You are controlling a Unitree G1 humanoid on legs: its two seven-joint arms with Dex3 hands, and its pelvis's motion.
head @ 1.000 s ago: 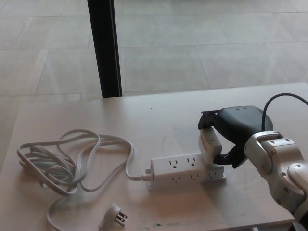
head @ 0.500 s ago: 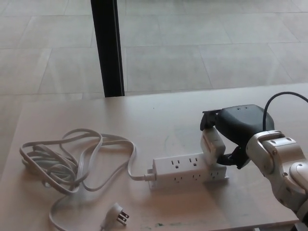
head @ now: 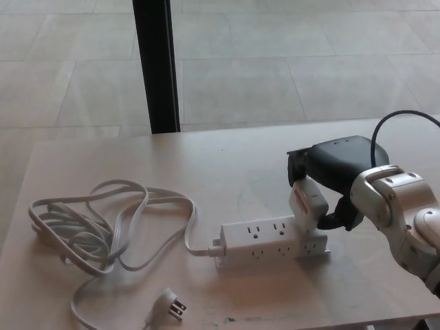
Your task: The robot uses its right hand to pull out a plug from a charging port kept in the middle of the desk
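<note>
While our right hand (head: 330, 180) came in from the right edge over the table (head: 227, 158), its black fingers (head: 297, 167) were closed around the white plug (head: 307, 203), a blocky adapter with a red label on its face. We held that plug tilted, its lower end just above the right end of the white power strip (head: 271, 244); we could not tell whether its prongs sat in the sockets or clear of them. Our strip lay near the middle of the table, slightly right, with its sockets facing up. From its left end the white cord (head: 103, 230) ran off into loose loops on the table's left side, ending in a pronged cord plug (head: 168, 304) near the front edge.
</note>
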